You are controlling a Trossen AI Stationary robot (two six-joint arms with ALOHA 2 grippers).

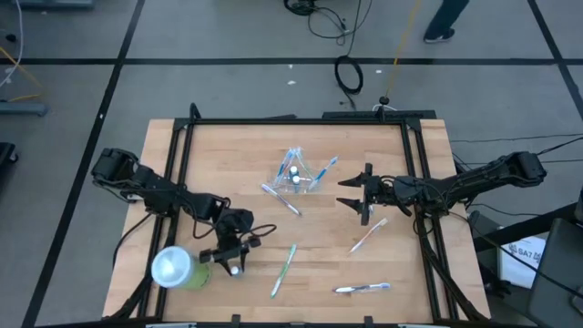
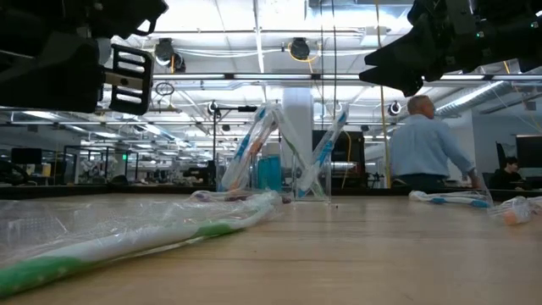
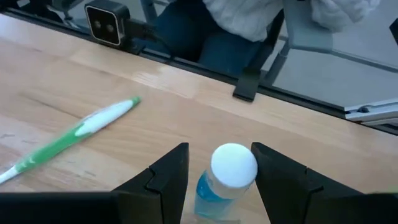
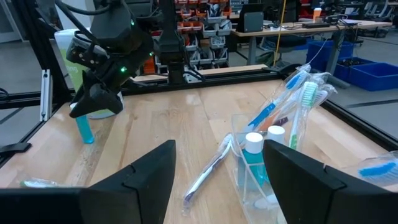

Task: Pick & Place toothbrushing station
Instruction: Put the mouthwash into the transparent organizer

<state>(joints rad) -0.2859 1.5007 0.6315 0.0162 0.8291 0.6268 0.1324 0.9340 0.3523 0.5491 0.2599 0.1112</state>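
Nearest the low camera, a wrapped green toothbrush (image 2: 127, 241) lies flat on the wooden surface (image 1: 319, 264), running away toward the clear cup (image 2: 292, 165) that stands mid-surface with several brushes and white-capped tubes leaning in it.

The left gripper (image 3: 219, 180) is the one at work. It sits low at the near left of the surface, beside the lime-green tumbler (image 1: 178, 270), its fingers (image 3: 165, 177) spread on either side of a small blue tube with a white cap (image 3: 231, 168). The tube stands upright between them, and a little space shows on each side, so the jaws appear apart and not yet clamped. Whether the tube's base rests on the wood cannot be told.

The right gripper (image 1: 357, 194) hovers just right of the cup, fingers wide apart and empty, looking across at the cup's contents.

The step in hand looks like the pick of this tube. The next move likely calls for closing squarely on the tube below its cap, lifting it clear, and carrying it far and right to the cup. Other brushes lie loose: a green one (image 1: 283, 270) near the middle, a pink one (image 1: 369, 234) toward the right, a blue one (image 1: 363, 289) at the near right, so much remains.
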